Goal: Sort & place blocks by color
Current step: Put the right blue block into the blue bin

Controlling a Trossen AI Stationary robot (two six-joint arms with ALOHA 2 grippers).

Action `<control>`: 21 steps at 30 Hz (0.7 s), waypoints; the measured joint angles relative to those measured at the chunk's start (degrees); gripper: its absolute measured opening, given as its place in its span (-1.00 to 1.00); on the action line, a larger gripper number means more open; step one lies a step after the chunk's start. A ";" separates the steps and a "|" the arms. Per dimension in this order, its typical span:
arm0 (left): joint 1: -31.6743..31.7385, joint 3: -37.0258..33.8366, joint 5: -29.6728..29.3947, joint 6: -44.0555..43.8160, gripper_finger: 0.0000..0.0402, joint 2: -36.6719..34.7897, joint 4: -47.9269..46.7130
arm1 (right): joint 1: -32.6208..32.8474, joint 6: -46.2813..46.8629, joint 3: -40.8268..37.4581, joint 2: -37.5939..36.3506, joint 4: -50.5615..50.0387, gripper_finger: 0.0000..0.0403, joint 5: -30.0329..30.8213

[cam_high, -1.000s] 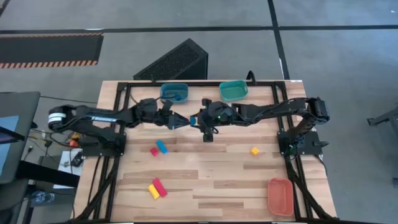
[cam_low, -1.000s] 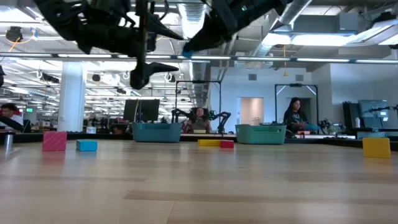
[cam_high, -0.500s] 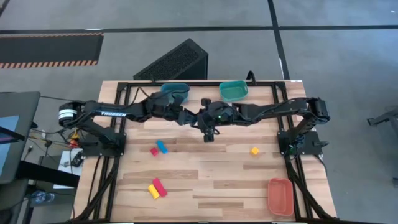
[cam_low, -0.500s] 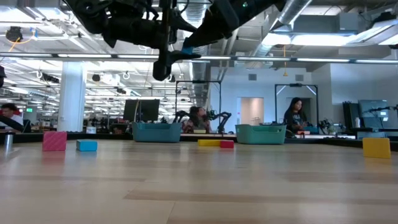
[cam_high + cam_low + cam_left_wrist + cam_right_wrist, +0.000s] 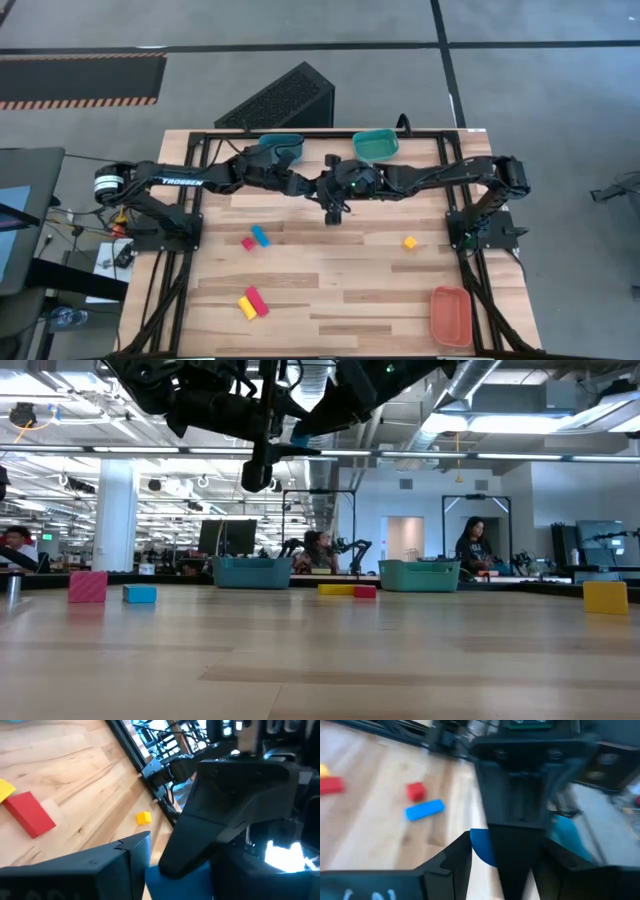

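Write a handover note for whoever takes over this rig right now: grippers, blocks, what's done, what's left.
Right gripper: shut on a blue block, mid-air above table centre.
Left gripper: meeting it at that block.
On table: red cube, blue bar, yellow bar, red bar, yellow cube.
Done: nothing visibly sorted.
Left: probably blue block to blue bin, then the rest.

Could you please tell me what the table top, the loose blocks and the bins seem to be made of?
Table top: probably wood, pale planks with visible grain, matte. Blocks, such as the yellow cube and blue bar: likely plastic, solid uniform colours, smooth faces. Teal bin and orange bin: apparently moulded plastic, rounded rims, even colour.
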 joint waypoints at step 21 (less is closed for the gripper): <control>6.23 -0.07 1.53 3.33 -0.49 -0.07 -1.02 | -0.69 8.88 0.00 0.09 0.00 0.04 5.35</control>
